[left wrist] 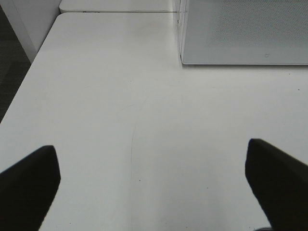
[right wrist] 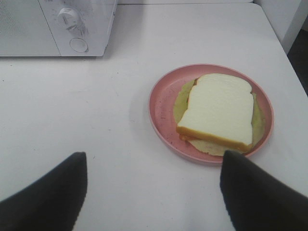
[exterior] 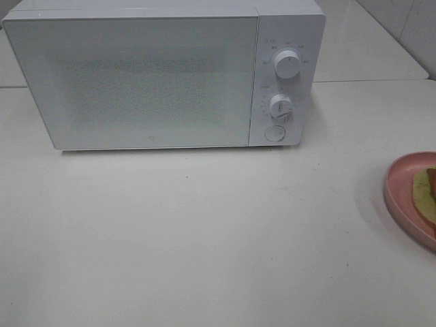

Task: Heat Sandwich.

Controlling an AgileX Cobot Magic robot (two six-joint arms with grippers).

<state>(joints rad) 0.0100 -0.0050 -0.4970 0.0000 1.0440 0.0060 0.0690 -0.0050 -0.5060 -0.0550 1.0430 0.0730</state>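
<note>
The sandwich [right wrist: 219, 109], white bread with orange-brown crust over pale green lettuce, lies on a round pink plate [right wrist: 161, 98] on the white table. In the high view only the plate's left part [exterior: 398, 187] and a bit of the sandwich [exterior: 426, 191] show at the right edge. The white microwave [exterior: 163, 75] stands at the back with its door shut; its knob panel also shows in the right wrist view [right wrist: 77, 21]. My right gripper [right wrist: 154, 192] is open and empty, short of the plate. My left gripper [left wrist: 154, 185] is open and empty over bare table left of the microwave [left wrist: 245, 31].
The microwave has two knobs [exterior: 287, 65] and a round door button [exterior: 274, 133] on its right panel. The table's left edge [left wrist: 19, 91] drops to dark floor. A seam between tables [exterior: 368, 80] runs behind the microwave.
</note>
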